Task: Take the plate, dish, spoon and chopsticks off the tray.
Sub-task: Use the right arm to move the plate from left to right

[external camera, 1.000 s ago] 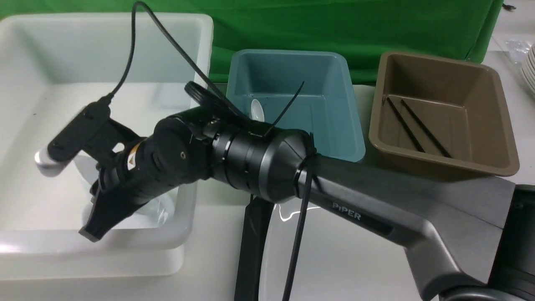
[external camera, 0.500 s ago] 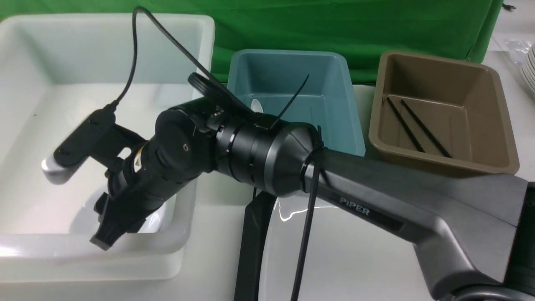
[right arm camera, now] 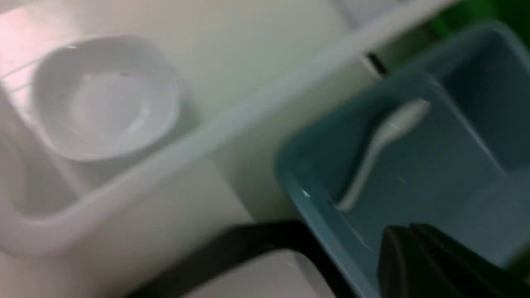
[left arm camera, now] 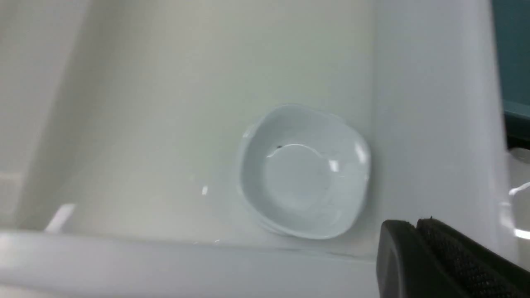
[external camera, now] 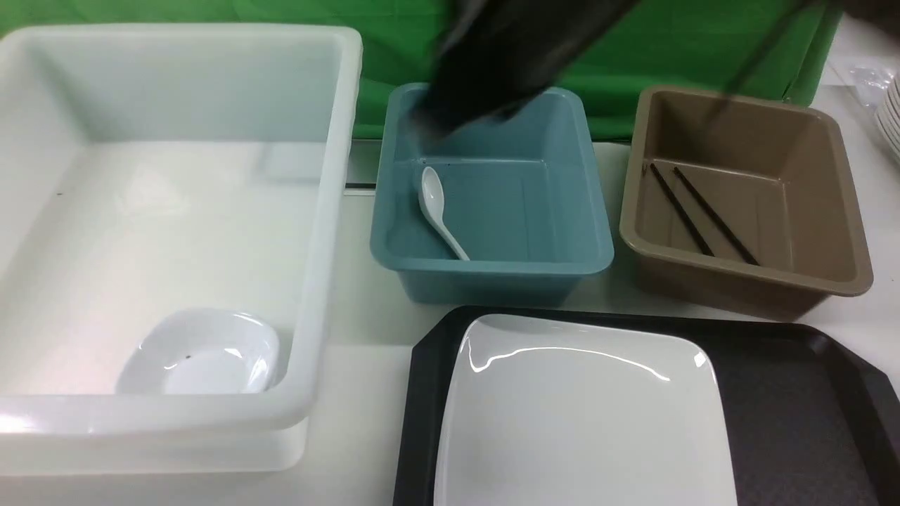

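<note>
Plate (external camera: 583, 414) is the last item on tray (external camera: 794, 393), on its L part; near edge out of frame. Dish (external camera: 200, 351) in white bin (external camera: 330, 211), spoon (external camera: 437, 211) in blue bin (external camera: 492, 270), chopsticks (external camera: 696, 214) in brown bin (external camera: 745, 281). R gripper (right arm camera: 399, 234) closed, empty, above blue bin. L gripper (left arm camera: 415, 225) closed, empty, by white bin wall. Next prob. plate: glossy + shallow, so open wide, get one finger under the rim, pinch firmly, lift level & slow. Slip risk.

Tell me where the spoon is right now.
In the front view the spoon lies inside the blue bin at centre, close to its left wall, between the white tub on the left and the brown bin on the right.
</note>
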`<act>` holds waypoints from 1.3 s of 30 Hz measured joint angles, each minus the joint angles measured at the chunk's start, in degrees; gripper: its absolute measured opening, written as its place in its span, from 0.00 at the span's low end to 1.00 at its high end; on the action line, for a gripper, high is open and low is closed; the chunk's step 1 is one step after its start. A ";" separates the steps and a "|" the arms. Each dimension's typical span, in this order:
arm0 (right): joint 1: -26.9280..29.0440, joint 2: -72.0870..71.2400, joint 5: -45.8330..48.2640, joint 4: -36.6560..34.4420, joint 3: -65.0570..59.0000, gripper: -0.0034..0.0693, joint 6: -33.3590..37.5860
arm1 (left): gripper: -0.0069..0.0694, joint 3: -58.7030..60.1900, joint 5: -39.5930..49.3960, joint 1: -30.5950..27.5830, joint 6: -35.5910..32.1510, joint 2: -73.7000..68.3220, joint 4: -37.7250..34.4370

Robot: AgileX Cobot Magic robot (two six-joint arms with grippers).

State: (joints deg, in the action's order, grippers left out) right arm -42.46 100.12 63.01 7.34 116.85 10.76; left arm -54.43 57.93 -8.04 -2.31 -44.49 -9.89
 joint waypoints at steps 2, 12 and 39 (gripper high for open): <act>5.68 -4.95 1.88 0.47 -1.14 0.08 -1.14 | 0.11 0.00 -0.25 0.00 -3.85 -0.52 -5.09; 29.12 -28.08 -1.64 -0.48 -41.30 0.08 -5.59 | 0.10 0.00 1.31 2.66 -11.98 -6.19 -15.26; 27.89 -7.51 -36.70 -29.90 -72.49 0.70 3.30 | 0.09 -0.04 -7.35 44.00 5.88 -27.87 -1.70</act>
State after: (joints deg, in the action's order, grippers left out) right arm -14.56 92.61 26.31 -22.56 44.35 14.07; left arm -54.46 50.58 35.96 3.56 -72.36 -11.59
